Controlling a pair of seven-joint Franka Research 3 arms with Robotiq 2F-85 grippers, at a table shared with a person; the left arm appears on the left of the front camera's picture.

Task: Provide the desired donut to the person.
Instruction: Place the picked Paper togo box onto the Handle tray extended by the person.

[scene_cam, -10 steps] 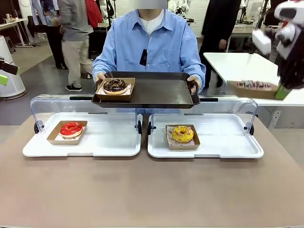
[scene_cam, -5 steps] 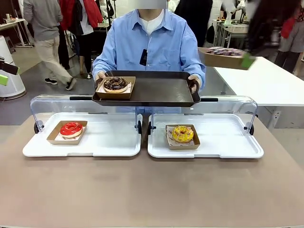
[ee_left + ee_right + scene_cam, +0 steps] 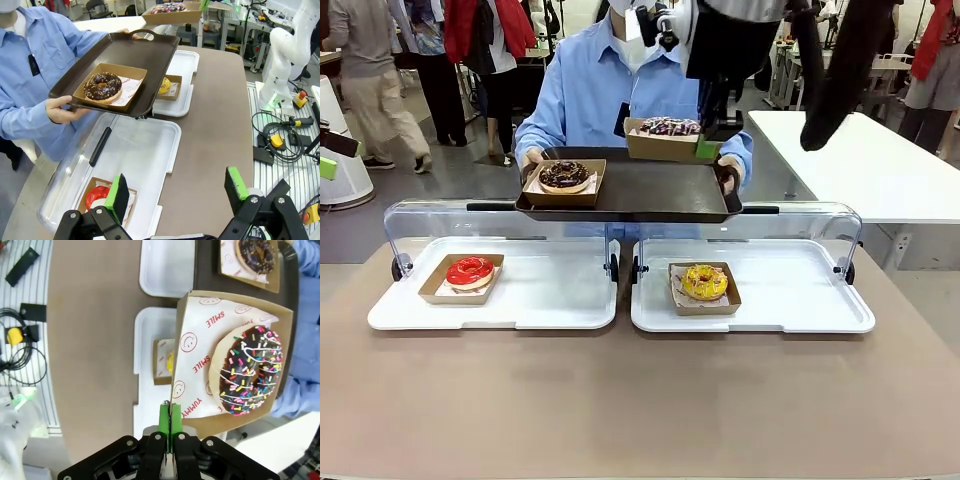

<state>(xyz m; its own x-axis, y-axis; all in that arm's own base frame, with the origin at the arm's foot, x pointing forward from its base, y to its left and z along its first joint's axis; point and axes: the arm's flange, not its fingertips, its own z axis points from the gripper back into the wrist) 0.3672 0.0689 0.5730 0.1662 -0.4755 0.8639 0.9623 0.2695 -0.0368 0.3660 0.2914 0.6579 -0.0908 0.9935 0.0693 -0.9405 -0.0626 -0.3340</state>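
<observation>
Evidently light and fragile — sprinkled donut (image 3: 251, 371) in a thin box (image 3: 200, 365), pinched at one wall by the right gripper (image 3: 170, 426), hanging above the person's (image 3: 610, 95) tray (image 3: 640, 190) — best kept level; left gripper (image 3: 177, 192) spread, empty.

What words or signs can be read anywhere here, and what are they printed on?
"SMILE": red, on the paper liner under the sprinkled donut.
"YUMMY": red, same liner, with smiley faces.
Red print on the liner under the chocolate donut: too blurred to read.
</observation>
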